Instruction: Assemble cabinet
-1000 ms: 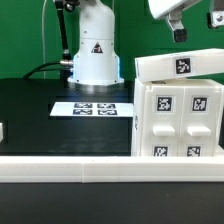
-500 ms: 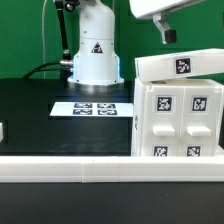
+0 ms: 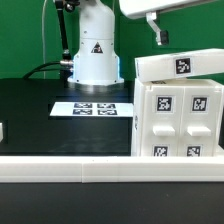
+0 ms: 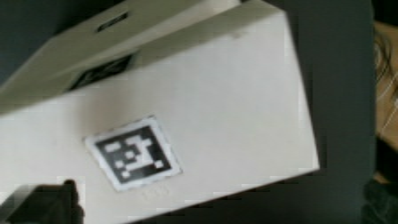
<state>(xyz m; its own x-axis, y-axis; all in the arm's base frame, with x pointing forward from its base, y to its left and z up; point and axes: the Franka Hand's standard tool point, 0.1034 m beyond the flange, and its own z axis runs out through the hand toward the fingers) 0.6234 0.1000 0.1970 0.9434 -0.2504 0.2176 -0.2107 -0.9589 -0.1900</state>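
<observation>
The cabinet's white box body (image 3: 180, 122) stands at the exterior view's right, its tagged panels facing the camera. A white slab (image 3: 180, 66) with one tag lies on top of it, slightly tilted. My gripper (image 3: 157, 32) hangs above the slab and touches nothing. In the wrist view the slab (image 4: 196, 110) and its tag (image 4: 134, 155) fill the picture below my gripper (image 4: 214, 205). One dark finger (image 4: 45, 200) shows at the edge. The jaws stand wide apart and hold nothing.
The marker board (image 3: 92, 108) lies flat on the black table in front of the robot base (image 3: 93, 55). A white rail (image 3: 100, 168) runs along the front edge. A small white piece (image 3: 2, 130) shows at the exterior view's left edge.
My gripper has turned. The slab and the cabinet body have not moved.
</observation>
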